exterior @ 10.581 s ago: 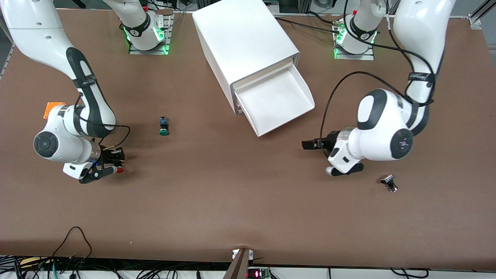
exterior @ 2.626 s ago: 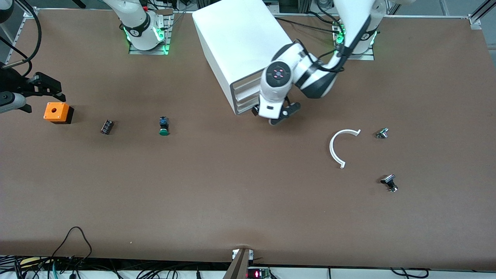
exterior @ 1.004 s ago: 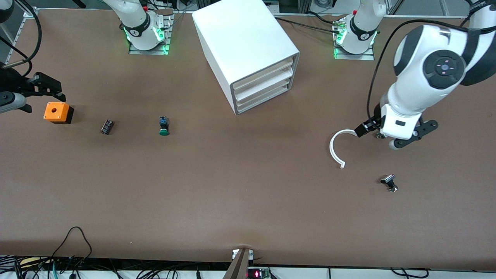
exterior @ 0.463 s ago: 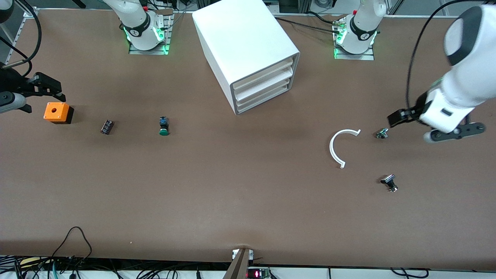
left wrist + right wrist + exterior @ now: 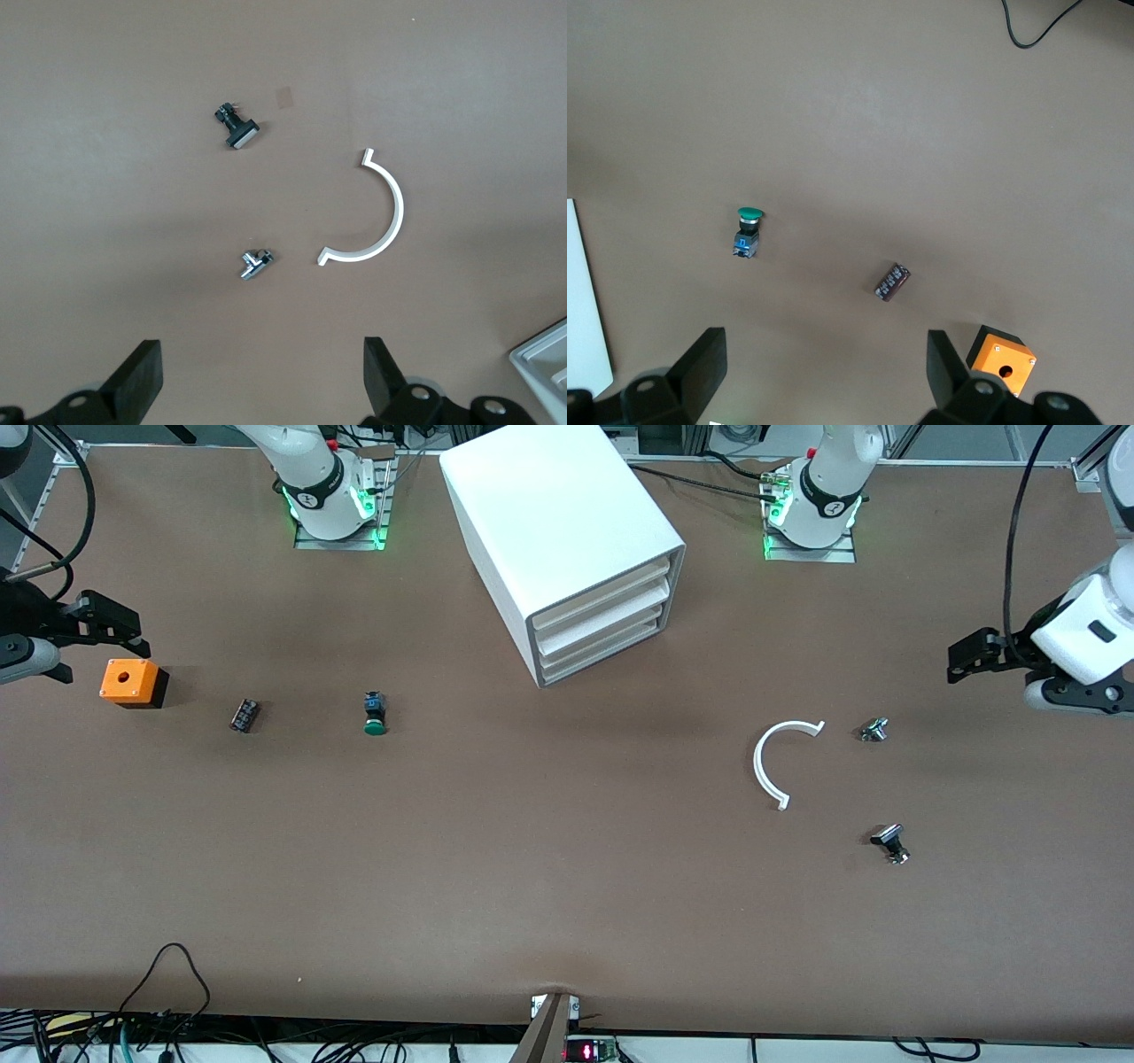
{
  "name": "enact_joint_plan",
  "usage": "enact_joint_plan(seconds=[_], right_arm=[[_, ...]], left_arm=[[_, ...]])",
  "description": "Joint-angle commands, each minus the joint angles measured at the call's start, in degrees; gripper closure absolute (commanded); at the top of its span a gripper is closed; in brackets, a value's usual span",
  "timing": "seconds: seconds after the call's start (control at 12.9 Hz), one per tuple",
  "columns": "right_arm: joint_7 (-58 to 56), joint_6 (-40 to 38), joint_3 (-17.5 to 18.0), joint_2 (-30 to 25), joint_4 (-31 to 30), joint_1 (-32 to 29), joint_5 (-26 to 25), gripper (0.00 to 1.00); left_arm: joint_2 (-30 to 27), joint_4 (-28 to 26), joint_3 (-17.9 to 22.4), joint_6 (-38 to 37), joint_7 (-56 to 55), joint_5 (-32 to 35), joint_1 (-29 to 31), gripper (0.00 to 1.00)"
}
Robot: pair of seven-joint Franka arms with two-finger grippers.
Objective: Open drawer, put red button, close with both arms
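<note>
The white cabinet [image 5: 567,522] stands at the back middle of the table with its three drawer fronts [image 5: 602,615] all pushed in flush. The red button is hidden; it shows in no view. My left gripper [image 5: 967,657] hangs open and empty over the table at the left arm's end; in the left wrist view [image 5: 261,390] its fingers are wide apart over bare table. My right gripper [image 5: 99,624] is open and empty above the orange square box [image 5: 133,682] at the right arm's end, and it shows wide apart in the right wrist view [image 5: 824,376].
A green button [image 5: 374,715] and a small dark part [image 5: 244,715] lie between the orange box and the cabinet. A white curved piece [image 5: 775,762], a small metal part [image 5: 873,730] and a black part [image 5: 890,842] lie toward the left arm's end.
The drawer that stood open is shut and the red button is out of sight. My left gripper has swung from the cabinet, past the curved piece, out to the table's end. The right arm is still.
</note>
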Motion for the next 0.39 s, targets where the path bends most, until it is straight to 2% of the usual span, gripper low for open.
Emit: enact_joint_plan(seconds=[0.0, 0.31], right_arm=[[-0.8, -0.4, 0.1, 0.2, 0.7, 0.0, -0.2, 0.00], [-0.9, -0.8, 0.1, 0.2, 0.7, 0.0, -0.2, 0.00]], left_arm=[[-0.3, 1.0, 1.2, -1.2, 3.8, -0.8, -0.9, 0.00], [-0.3, 1.0, 1.2, -0.9, 3.6, 0.0, -3.0, 0.00]])
